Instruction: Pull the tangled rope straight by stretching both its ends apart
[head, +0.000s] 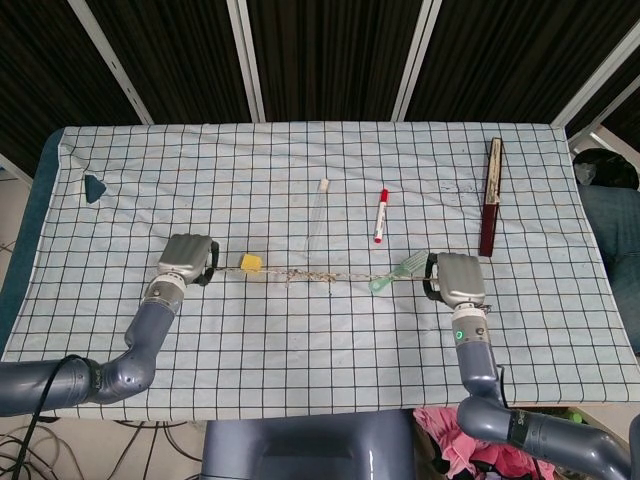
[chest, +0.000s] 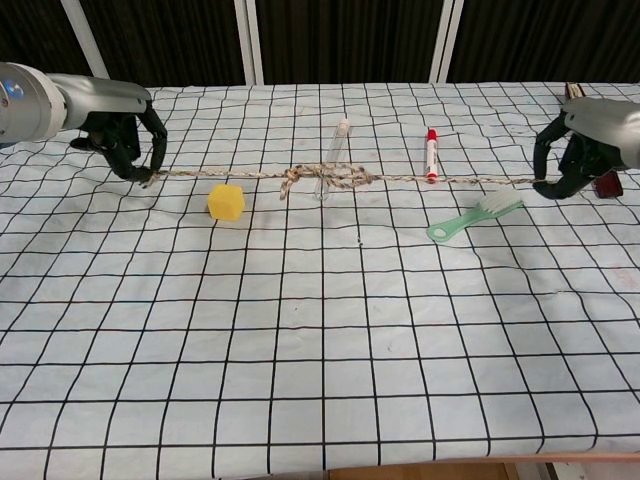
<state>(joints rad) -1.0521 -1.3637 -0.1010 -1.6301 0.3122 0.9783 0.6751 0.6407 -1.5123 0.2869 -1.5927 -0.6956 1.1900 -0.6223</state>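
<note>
Left hand pinched one rope end, right hand the other; rope ran taut left-right btwn them above the table, knot nearer left, so pull outward.

Left hand and right hand hold rope taut.

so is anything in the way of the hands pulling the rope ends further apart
Nothing visible blocks either hand. The left hand and right hand each hold an end of the rope, with bare cloth outward of both; the knot remains mid-rope.
</note>
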